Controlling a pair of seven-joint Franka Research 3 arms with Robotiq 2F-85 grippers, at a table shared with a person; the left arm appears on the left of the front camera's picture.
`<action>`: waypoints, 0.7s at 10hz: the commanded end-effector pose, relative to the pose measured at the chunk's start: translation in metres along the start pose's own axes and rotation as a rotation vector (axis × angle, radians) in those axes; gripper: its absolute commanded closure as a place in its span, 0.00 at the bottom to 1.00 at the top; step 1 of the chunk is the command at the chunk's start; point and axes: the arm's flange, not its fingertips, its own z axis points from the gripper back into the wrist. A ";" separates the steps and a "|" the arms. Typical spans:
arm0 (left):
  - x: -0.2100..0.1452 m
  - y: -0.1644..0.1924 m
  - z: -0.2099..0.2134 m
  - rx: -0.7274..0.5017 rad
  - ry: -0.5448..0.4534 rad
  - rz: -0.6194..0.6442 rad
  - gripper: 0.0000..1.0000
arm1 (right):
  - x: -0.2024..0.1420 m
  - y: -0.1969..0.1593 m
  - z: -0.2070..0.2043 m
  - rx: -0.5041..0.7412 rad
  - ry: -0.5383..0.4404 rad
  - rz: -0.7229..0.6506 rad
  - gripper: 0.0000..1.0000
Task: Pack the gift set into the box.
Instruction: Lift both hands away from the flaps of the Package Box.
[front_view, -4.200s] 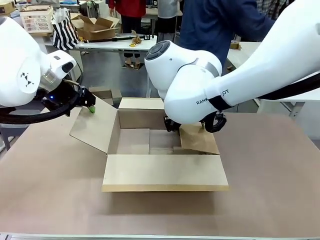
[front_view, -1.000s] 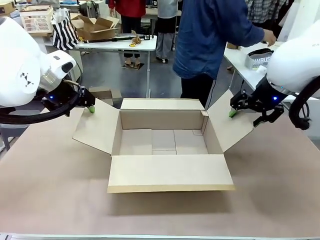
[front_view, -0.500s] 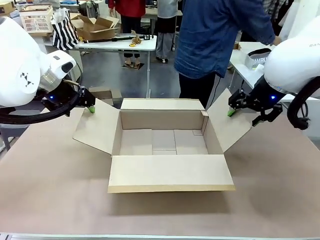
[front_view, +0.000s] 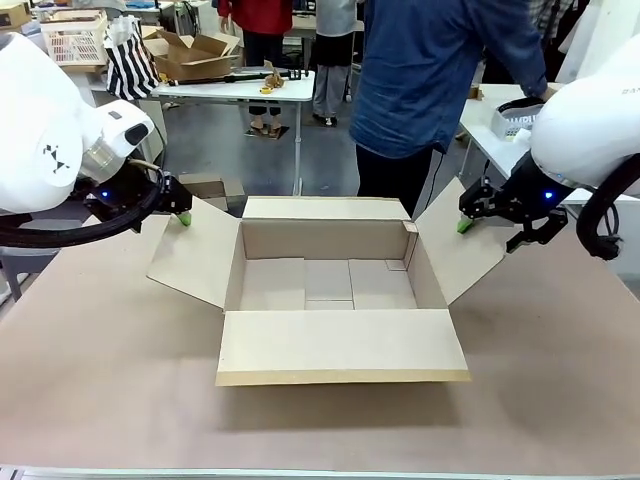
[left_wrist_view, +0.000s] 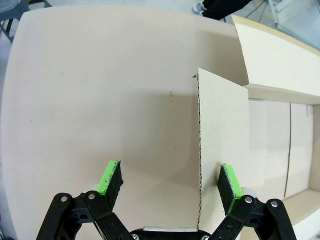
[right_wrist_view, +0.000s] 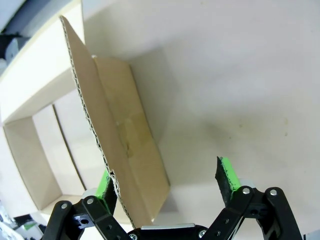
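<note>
A: Bkgd?
B: Person in blue top (front_view: 440, 70) at far edge of tan table (front_view: 100, 380). Behind: white table (front_view: 240, 90) w/ striped bag (front_view: 130, 62), ragged brown carton (front_view: 190, 55).
A: Left of bag?
B: Lattice basket (front_view: 72, 40), red trim.

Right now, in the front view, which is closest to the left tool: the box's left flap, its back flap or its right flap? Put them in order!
1. left flap: on the box's left side, sitting between the fingers of the left tool.
2. back flap: in the middle, along the far edge.
3. right flap: across the box, by the right tool.
</note>
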 end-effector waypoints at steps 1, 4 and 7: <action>0.000 0.000 0.002 0.012 0.004 0.008 0.00 | 0.001 0.003 0.003 -0.020 -0.009 -0.016 0.00; 0.000 0.000 0.002 0.012 0.004 0.008 0.00 | 0.001 0.003 0.003 -0.020 -0.009 -0.016 0.00; 0.000 0.000 0.002 0.012 0.004 0.008 0.00 | 0.001 0.003 0.003 -0.020 -0.009 -0.016 0.00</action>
